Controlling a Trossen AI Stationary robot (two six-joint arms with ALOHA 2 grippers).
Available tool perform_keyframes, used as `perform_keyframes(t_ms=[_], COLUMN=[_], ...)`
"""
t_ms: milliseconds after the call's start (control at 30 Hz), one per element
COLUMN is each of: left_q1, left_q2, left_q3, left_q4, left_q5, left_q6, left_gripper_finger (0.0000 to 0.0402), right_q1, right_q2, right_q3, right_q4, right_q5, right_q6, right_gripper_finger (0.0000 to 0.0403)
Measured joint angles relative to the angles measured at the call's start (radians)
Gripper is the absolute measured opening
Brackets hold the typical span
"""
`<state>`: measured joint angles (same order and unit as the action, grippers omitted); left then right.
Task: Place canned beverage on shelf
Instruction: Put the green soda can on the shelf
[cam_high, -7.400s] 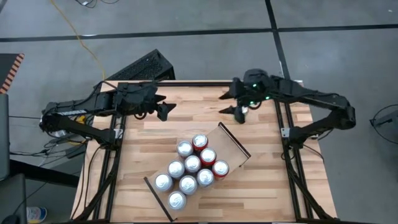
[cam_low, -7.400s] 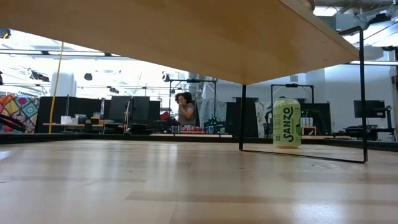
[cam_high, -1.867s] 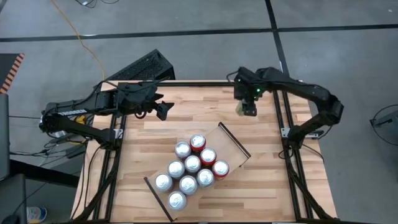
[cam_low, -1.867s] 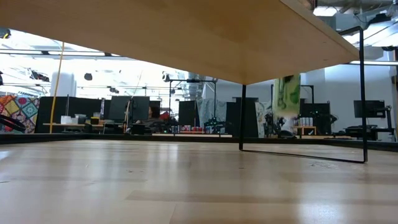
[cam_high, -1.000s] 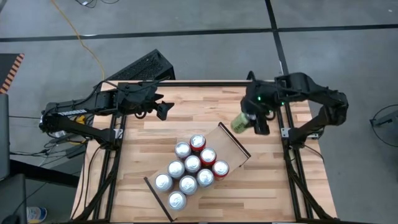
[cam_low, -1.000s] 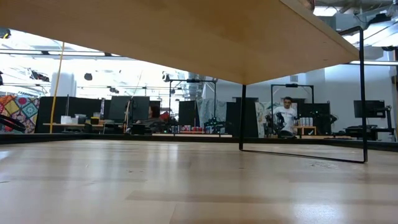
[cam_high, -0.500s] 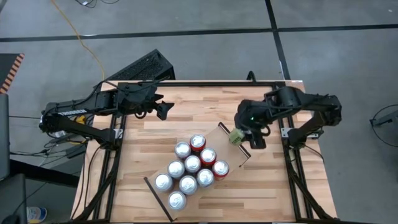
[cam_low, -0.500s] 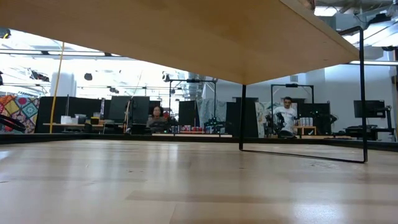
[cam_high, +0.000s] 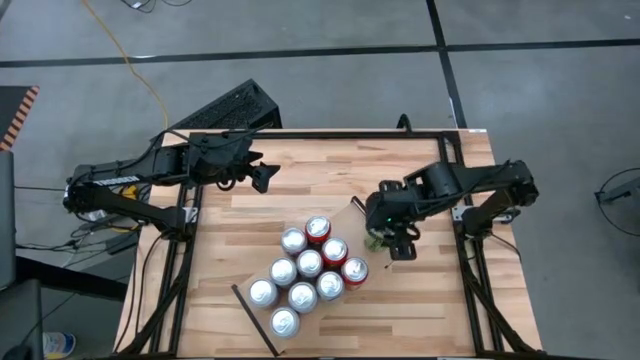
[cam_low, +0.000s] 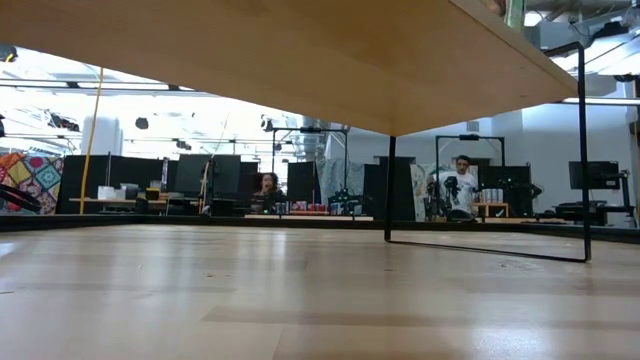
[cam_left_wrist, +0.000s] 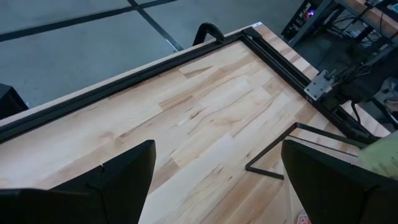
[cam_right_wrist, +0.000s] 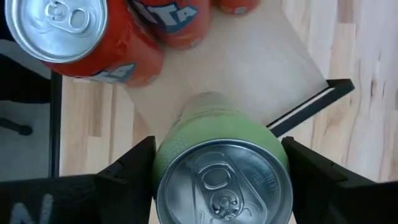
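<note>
Green can (cam_right_wrist: 222, 168) is held upright between the fingers of the right gripper (cam_high: 385, 232), the jaws standing wide and pressed against its two sides; in the right wrist view its silver lid faces the camera and its long axis runs straight down toward the board. It is carried above the far right end of the shelf (cam_right_wrist: 249, 68), just inside the thin black strip (cam_right_wrist: 311, 106) at that short edge. Bare pale wood is seen directly beneath it. The red cans (cam_high: 310, 265) are grouped just right of the shelf's middle, the nearest of them just beside the green can's landing spot. The coming move is judged to be a straight lowering along the can's own axis, clear of the strip and of the neighbouring can. The left gripper (cam_high: 262, 175), fingers apart and holding nothing, waits over the tabletop's (cam_high: 300, 180) far left part, well apart from the shelf.
</note>
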<state>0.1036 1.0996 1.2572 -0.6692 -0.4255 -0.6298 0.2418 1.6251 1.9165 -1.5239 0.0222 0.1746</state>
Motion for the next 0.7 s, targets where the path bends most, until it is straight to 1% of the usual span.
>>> perform_keyframes(t_ms=[367, 700], left_q1=[0.0, 0.0], left_q2=[0.0, 0.0], left_q3=[0.0, 0.0], left_q4=[0.0, 0.0], left_q5=[-0.001, -0.004], left_q6=[0.023, 0.024], left_gripper_finger=[0.0332, 0.0332], right_q1=[0.012, 0.036], right_q2=[0.049, 0.102], right_q3=[0.005, 0.061], right_q4=[-0.012, -0.045], right_q5=[0.008, 0.015], right_q6=[0.01, -0.015], right_gripper_finger=[0.0261, 0.0261])
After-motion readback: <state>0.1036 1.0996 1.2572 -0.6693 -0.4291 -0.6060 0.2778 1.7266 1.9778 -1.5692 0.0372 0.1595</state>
